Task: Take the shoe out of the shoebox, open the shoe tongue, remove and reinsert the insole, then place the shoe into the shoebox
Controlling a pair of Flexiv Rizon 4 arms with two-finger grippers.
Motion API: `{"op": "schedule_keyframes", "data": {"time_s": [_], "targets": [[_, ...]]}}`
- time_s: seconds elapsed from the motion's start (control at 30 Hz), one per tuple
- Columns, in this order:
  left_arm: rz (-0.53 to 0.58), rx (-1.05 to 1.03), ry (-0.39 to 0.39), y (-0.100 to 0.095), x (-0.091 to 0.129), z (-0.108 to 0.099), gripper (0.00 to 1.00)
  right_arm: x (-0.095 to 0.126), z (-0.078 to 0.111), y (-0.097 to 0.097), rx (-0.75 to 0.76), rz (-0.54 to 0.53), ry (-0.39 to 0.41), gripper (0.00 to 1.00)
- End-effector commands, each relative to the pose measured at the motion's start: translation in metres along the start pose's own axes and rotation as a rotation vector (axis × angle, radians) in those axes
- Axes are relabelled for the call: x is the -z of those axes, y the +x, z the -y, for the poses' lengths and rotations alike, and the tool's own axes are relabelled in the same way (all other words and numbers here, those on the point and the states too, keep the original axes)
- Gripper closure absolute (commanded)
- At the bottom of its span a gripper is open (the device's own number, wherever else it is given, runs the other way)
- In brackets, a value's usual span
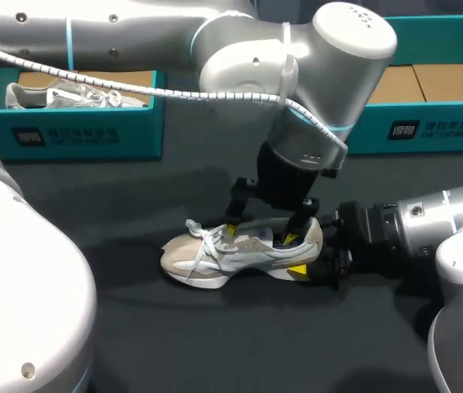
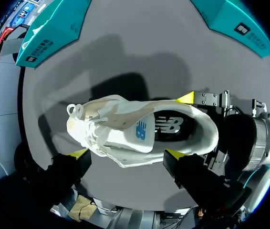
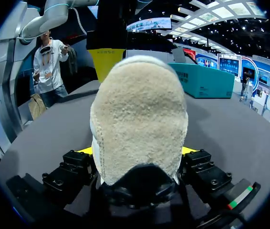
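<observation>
A cream and white shoe (image 1: 231, 255) lies on the dark table, toe to the left, laces loose. My right gripper (image 1: 309, 260) comes in from the right and is shut on its heel; in the right wrist view the suede heel (image 3: 137, 119) fills the gap between the yellow fingertips (image 3: 188, 150). My left gripper (image 1: 262, 233) hangs open just above the shoe's opening, holding nothing. From the left wrist the shoe (image 2: 125, 126) lies ahead of the open left gripper (image 2: 125, 155), its dark insole (image 2: 173, 125) showing inside and the tongue (image 2: 140, 131) up by the laces.
A teal shoebox (image 1: 76, 131) at the back left holds another pale shoe (image 1: 60, 97). A second teal box (image 1: 428, 123) at the back right has brown cardboard inside. Bare dark table lies in front of the shoe.
</observation>
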State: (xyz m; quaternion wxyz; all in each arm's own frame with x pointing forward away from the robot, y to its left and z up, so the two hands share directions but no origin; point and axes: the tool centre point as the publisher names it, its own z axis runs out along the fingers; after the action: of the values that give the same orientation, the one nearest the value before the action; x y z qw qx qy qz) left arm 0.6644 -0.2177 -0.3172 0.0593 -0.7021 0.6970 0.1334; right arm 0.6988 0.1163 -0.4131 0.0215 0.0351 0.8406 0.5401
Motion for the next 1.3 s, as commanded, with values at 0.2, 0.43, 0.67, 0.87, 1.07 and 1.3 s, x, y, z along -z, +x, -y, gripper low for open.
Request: {"op": "schedule_keyframes", "data": {"time_s": [0.2,0.43,0.67,0.87,1.07,1.3], "targets": [[0.043,0.027,-0.003,0.004,-0.013,0.003,0.00,0.000,-0.001,0.001,0.000,0.001,0.005,1.00],[0.035,0.035,0.011,0.008,-0.020,0.007,0.00,0.000,-0.001,0.001,0.000,0.001,0.005,1.00],[0.063,0.059,0.016,0.013,-0.027,0.014,0.00,0.000,-0.001,0.001,0.000,0.001,0.005,1.00],[0.107,0.059,-0.007,0.011,-0.036,0.014,0.00,0.000,-0.001,0.001,0.000,0.001,0.005,1.00],[0.158,0.068,-0.026,0.007,-0.041,0.013,0.00,0.000,-0.001,0.001,0.000,0.001,0.005,1.00],[0.204,0.068,-0.051,-0.004,-0.043,0.015,0.01,0.000,-0.001,0.001,0.000,0.001,0.005,1.00]]}}
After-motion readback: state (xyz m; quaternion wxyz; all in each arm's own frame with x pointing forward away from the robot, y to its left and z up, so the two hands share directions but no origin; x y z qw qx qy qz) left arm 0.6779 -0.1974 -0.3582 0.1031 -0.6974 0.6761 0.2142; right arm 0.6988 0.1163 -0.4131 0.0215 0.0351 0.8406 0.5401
